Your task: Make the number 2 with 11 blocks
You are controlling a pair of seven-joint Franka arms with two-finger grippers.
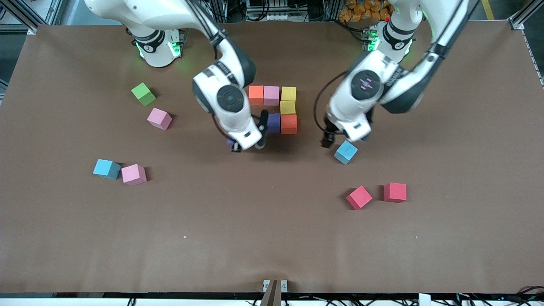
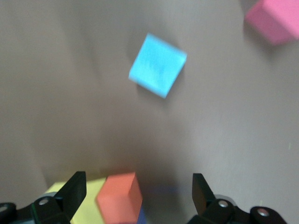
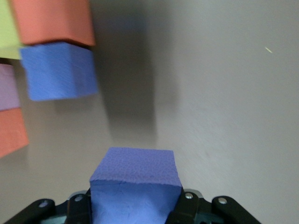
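In the front view a wide brown surface (image 1: 272, 238) fills the frame, with aluminium framing and cables along its edges. Near the middle sits the partly built number 2 (image 1: 280, 108): orange, light purple and yellow cubes in a row, a yellow cube below, then a dark purple and an orange one. Loose blocks lie about: a green cube (image 1: 143, 94) and a pink one toward the right arm's end, a light blue and pink pair nearer the camera, a light blue cube (image 1: 345, 152) and two red-pink ones toward the left arm's end. The right gripper (image 1: 246, 146) is over the surface beside the dark purple cube, its load mostly hidden by the wrist. The left wrist view, blurred, shows the left gripper (image 2: 138, 198) spread wide and empty over the bare surface near the light blue cube. The right wrist view shows the right gripper clenched on a purple block (image 3: 135, 184), its lower part cut off.
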